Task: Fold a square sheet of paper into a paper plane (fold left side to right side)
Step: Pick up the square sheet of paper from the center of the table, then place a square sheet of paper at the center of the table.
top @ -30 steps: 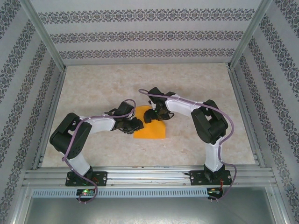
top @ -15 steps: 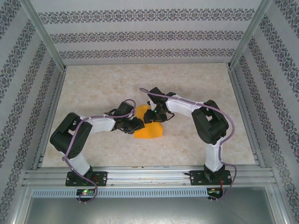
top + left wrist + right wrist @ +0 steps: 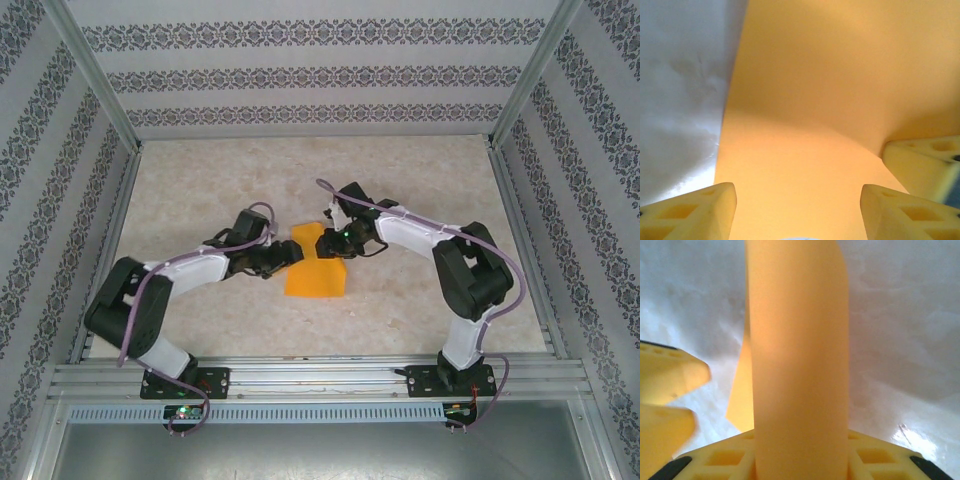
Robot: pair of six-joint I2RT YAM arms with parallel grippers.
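Left arm has stretched further out over the surface point(image 3: 420, 180) than a second ago, and its fingers have parted, while the right fingers have drawn together on the paper. From above, the square sheet of paper point(image 3: 318, 278) lies mid-surface between the two arms, its near part flat and its far part raised where both tools meet. The left fingers point(image 3: 288, 257) sit at its far left edge and the right fingers point(image 3: 332, 243) at its far edge, just beside each other. At the left wrist, the left fingers point(image 3: 695, 210) stand wide apart with nothing pinched. The orange sheet point(image 3: 815, 75) spreads between and beyond them and curves upward, with pale surface point(image 3: 680, 75) to its left, and a tip of the right fingers point(image 3: 925, 162) pokes in at the right. This spread probably lets the sheet go, so the other arm can move it without tearing or dragging. At the right wrist, the right fingers point(image 3: 720, 457) are closed on the paper, and a band of it point(image 3: 797, 340) rises from between them and bows over. The left fingers point(image 3: 667, 380) wait close by on the left, above the bare surface point(image 3: 900, 315). That clamp looks meant to carry the raised part across for the side-to-side fold, which I judge barely begun, as no crease shows yet.
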